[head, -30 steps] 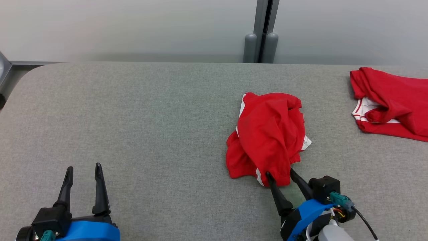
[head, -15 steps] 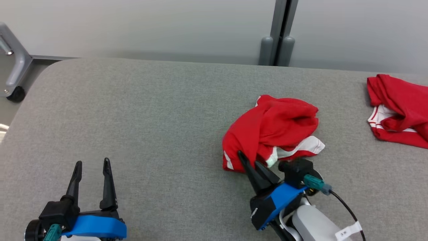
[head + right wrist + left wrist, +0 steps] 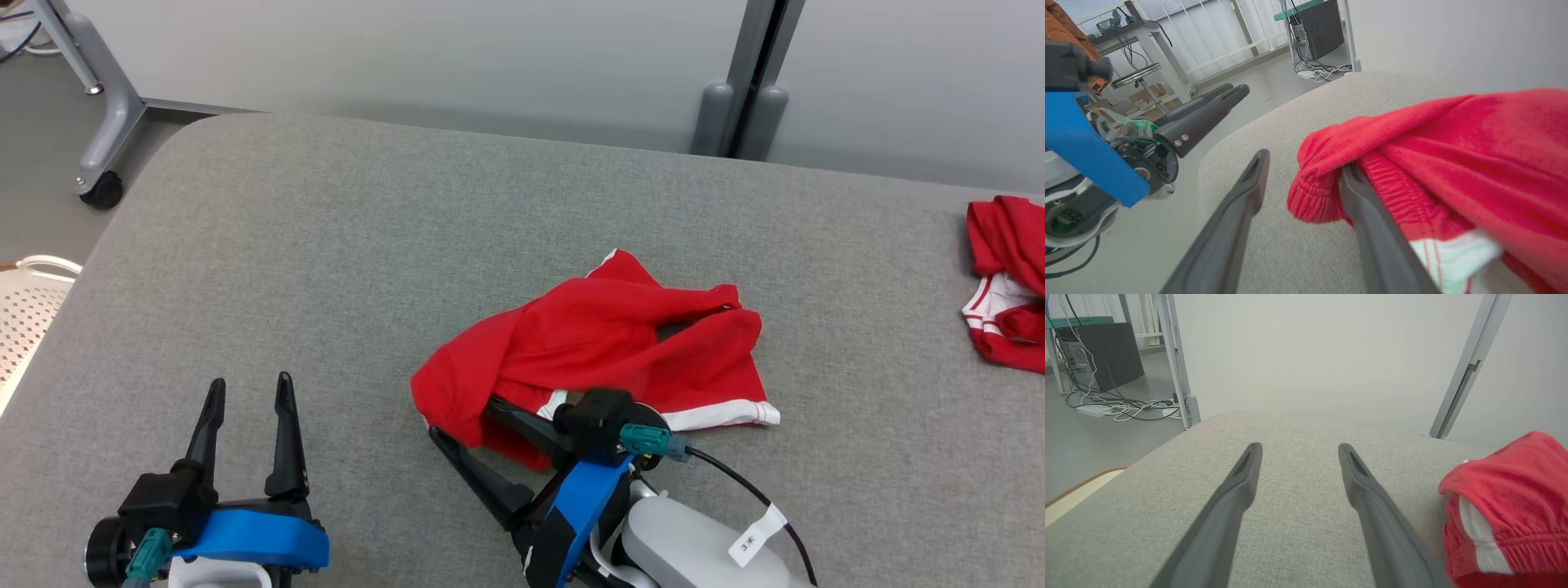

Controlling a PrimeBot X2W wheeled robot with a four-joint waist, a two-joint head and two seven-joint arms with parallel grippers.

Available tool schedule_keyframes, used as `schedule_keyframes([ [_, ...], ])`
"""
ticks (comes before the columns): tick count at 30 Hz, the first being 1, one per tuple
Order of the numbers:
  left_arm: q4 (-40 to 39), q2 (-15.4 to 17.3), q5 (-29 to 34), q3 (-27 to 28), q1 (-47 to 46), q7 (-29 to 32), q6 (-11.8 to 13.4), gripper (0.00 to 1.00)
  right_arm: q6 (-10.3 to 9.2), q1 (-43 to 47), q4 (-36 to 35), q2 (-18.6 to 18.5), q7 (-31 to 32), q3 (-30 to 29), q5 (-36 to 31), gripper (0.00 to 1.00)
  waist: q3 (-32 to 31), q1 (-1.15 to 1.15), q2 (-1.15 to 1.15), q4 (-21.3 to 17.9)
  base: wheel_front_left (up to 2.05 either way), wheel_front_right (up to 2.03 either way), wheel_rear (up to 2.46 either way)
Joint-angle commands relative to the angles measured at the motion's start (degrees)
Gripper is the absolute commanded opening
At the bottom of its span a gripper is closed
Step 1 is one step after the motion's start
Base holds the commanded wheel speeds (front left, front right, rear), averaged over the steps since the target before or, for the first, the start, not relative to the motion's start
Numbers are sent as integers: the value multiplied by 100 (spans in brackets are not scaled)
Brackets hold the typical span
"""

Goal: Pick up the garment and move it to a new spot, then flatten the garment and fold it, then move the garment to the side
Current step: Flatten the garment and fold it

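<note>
The garment [image 3: 604, 343] is red with white stripes and lies loosely spread on the grey table [image 3: 326, 245], right of centre. My right gripper [image 3: 461, 418] is at its near left edge, open. One finger lies on bare table; the other is tucked under a red fold. In the right wrist view the garment [image 3: 1453, 163] drapes over the right finger while the right gripper [image 3: 1304, 161] stands with jaws apart. My left gripper [image 3: 250, 382] is open at the lower left, nothing in it. In the left wrist view the left gripper [image 3: 1299, 448] points over bare table, the garment [image 3: 1506, 498] to its right.
A second red garment [image 3: 1004, 278] lies at the table's far right edge. A white perforated basket [image 3: 33, 302] stands off the table's left side, and a grey wheeled frame [image 3: 98, 122] behind it. A grey post [image 3: 739, 106] rises at the back wall.
My right gripper closed on the garment's near edge, dragged it leftward so it spread out, then opened. The head camera turned, shifting the whole picture. The left gripper stays open.
</note>
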Motion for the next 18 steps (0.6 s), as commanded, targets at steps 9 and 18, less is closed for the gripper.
schedule_keyframes([
  [9,-41,-8,23,152,21,-25,41,100,1,488,-57,-23,-21,304,-364,100,32,0,-1,-398,0,0,0],
  [18,-99,-7,77,332,51,-25,5,100,1,1425,-655,-262,-20,-798,-1105,100,33,0,-1,-727,0,0,0],
])
